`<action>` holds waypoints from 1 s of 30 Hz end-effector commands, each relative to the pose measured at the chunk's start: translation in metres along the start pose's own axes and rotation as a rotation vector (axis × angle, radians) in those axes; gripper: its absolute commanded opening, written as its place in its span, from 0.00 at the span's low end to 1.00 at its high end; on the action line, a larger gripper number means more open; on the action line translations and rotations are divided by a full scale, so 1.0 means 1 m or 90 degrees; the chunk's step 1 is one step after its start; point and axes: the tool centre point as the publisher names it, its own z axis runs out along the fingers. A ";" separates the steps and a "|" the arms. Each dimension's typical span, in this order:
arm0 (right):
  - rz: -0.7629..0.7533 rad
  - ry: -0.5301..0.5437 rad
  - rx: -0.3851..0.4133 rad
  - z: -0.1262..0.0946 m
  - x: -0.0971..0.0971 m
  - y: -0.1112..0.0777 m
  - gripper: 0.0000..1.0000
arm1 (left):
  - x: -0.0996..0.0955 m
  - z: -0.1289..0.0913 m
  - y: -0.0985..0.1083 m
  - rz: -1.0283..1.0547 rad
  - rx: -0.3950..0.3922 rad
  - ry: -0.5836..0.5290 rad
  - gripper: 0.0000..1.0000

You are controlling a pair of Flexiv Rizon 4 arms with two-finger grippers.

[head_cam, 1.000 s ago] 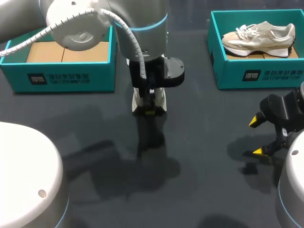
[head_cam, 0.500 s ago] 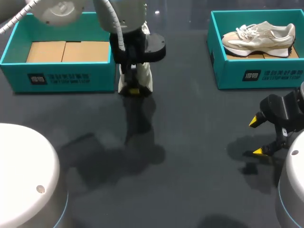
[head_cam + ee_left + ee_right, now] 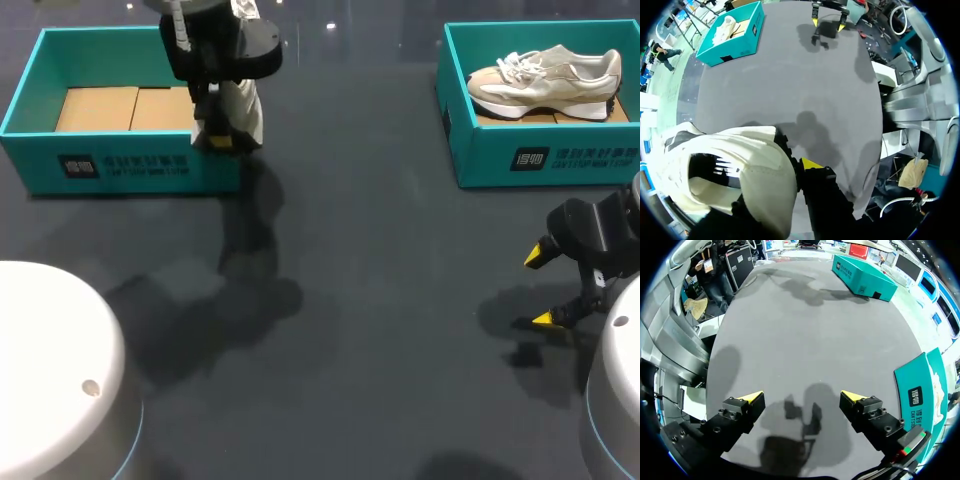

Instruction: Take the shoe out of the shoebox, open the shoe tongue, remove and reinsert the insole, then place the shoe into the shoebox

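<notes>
My left gripper is shut on the heel wall of a cream shoe and holds it in the air at the right front corner of the left teal shoebox. In the left wrist view the shoe fills the space beside one yellow fingertip; the other finger is hidden inside the shoe. A second cream shoe lies in the right teal shoebox. My right gripper hangs open low over the table at the right, with nothing between its fingers.
The left shoebox shows a bare cardboard floor. The dark table stretches between the two boxes. In the right wrist view the left shoebox lies far ahead and the right shoebox is close beside the gripper.
My left arm has carried the shoe from the middle of the table back and to the left, up to the left shoebox's corner. The right arm has stayed still.
</notes>
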 end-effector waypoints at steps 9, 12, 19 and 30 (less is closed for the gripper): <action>0.000 -0.002 0.002 0.000 0.002 0.000 1.00 | -0.025 -0.008 0.025 0.016 0.012 -0.002 0.00; 0.000 -0.002 0.002 0.000 0.002 0.000 1.00 | -0.049 -0.013 0.043 0.014 0.018 0.009 0.00; 0.000 -0.002 0.002 0.000 0.002 0.000 1.00 | -0.107 -0.015 0.089 0.015 0.009 0.021 0.00; 0.000 -0.002 0.002 0.000 0.002 0.000 1.00 | -0.179 -0.008 0.169 0.006 -0.019 0.029 0.00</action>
